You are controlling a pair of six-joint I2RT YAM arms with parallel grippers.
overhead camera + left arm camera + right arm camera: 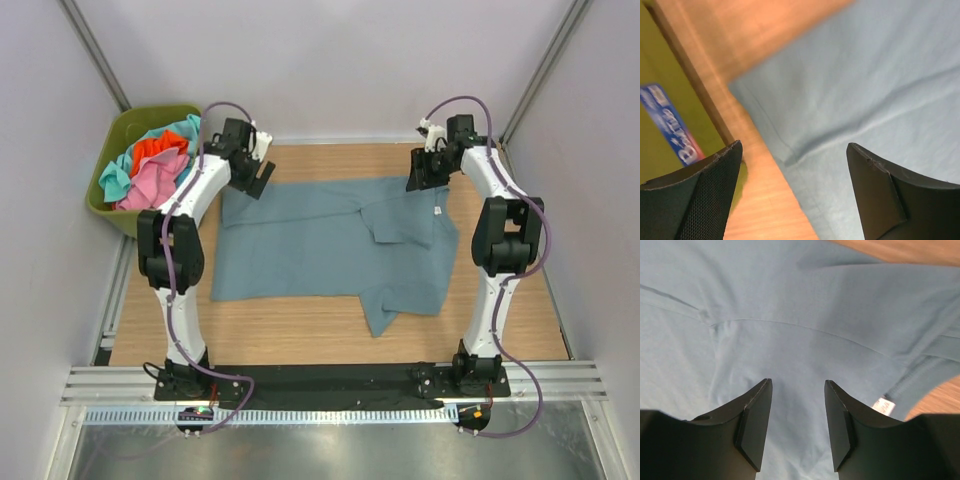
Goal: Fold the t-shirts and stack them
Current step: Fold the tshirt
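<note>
A slate-blue t-shirt [330, 245] lies spread on the wooden table, one sleeve folded in near the right. Pink, orange-red and turquoise shirts [150, 165] sit crumpled in the bin. My left gripper [262, 177] is open and empty over the shirt's far left corner; in the left wrist view [795, 150] its jaws straddle the shirt's edge [850, 100]. My right gripper [420, 178] is open and empty over the shirt's far right part; the right wrist view [797, 385] shows cloth [790, 315] and a white collar label [883, 404] under it.
The olive-green bin [110, 215] stands at the table's far left corner, close to my left gripper; its wall and a blue label [670, 122] show in the left wrist view. Grey walls enclose the table [300, 330] on three sides.
</note>
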